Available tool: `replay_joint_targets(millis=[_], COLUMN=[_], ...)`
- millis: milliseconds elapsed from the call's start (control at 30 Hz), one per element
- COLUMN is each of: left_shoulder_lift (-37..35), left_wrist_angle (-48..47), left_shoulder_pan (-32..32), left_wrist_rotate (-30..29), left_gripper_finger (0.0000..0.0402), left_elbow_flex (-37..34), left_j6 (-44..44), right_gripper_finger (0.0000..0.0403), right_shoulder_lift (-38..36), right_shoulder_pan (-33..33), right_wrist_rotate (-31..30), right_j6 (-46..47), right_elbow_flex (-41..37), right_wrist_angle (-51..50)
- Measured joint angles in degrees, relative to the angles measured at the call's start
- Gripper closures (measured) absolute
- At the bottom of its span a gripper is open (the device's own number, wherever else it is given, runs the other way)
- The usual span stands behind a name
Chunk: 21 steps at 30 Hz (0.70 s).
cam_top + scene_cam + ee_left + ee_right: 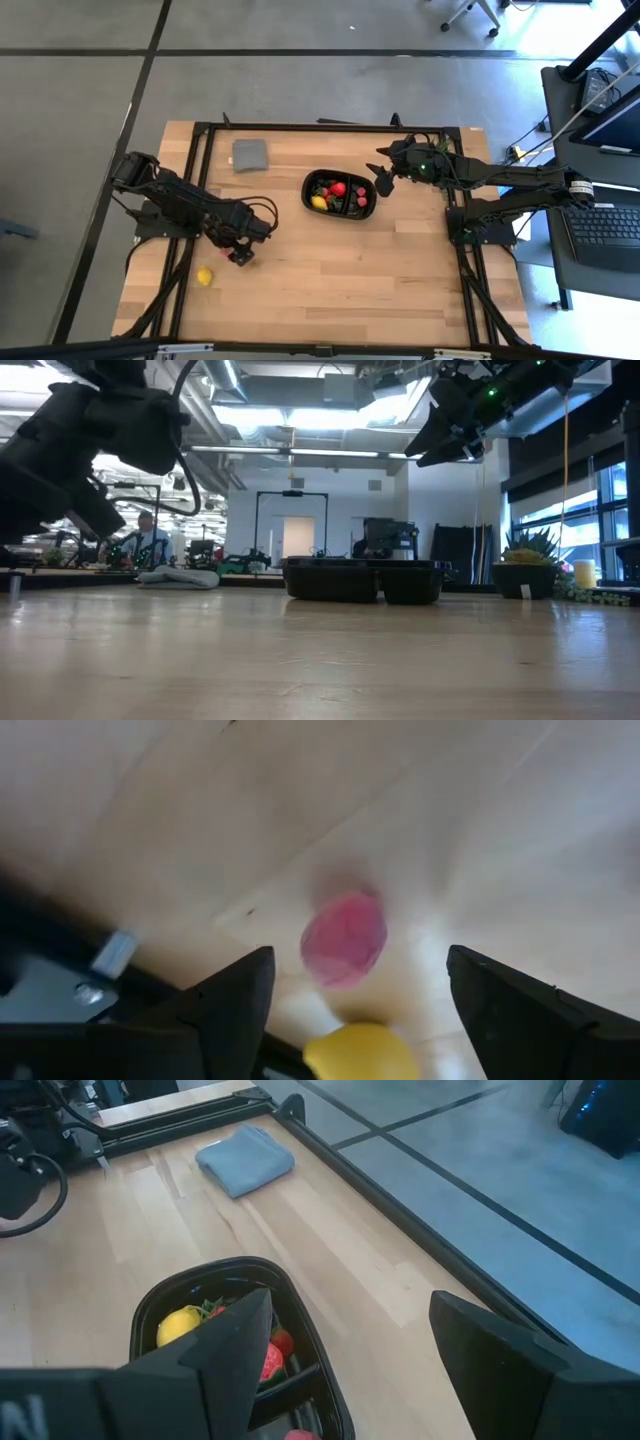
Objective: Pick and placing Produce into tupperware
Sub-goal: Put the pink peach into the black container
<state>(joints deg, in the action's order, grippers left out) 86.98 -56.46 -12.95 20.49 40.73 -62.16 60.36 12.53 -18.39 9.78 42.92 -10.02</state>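
Pale wooden tabletop (pixel 330 270) with a black metal frame fills the high view, standing on a grey floor; a folded grey-blue cloth (pixel 249 154) lies near the table's far edge, well apart from everything else. Near the middle sits the black glossy plastic tray (pixel 340 194) with rounded ends and inner dividers; inside it lie several small toy fruits (pixel 337 189), red, yellow and dark pieces among them.

On the left side the left gripper (pixel 241 256) is low over the wood, pointing towards a small pink toy that lies beside a yellow lemon-like one near the front left corner; in the left wrist view its two dark fingers (pixel 235 1000) stand wide apart and hold nothing, with the small round pink toy fruit (pixel 344 938) on the wood between them and the yellow toy just beside it.

The right gripper (pixel 383 178) hangs just beside the tray's right end, raised above the table as the low view shows; in the right wrist view its fingers (pixel 230 1342) are spread and empty, with the tray below them.
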Motion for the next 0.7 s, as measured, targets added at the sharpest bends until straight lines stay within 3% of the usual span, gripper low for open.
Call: replay_joint_targets(millis=[700], left_shoulder_lift=[0.00], left_wrist_angle=[3.19], left_shoulder_pan=[0.02], left_wrist_rotate=[-0.33], left_gripper_finger=[0.0190], left_elbow_flex=[-2.42], left_j6=[-2.27], right_gripper_finger=[0.0127], right_shoulder_lift=[0.00], right_shoulder_pan=[0.00], right_wrist_rotate=[0.00], right_j6=[-0.02], right_elbow_flex=[0.00], right_wrist_angle=[-0.02])
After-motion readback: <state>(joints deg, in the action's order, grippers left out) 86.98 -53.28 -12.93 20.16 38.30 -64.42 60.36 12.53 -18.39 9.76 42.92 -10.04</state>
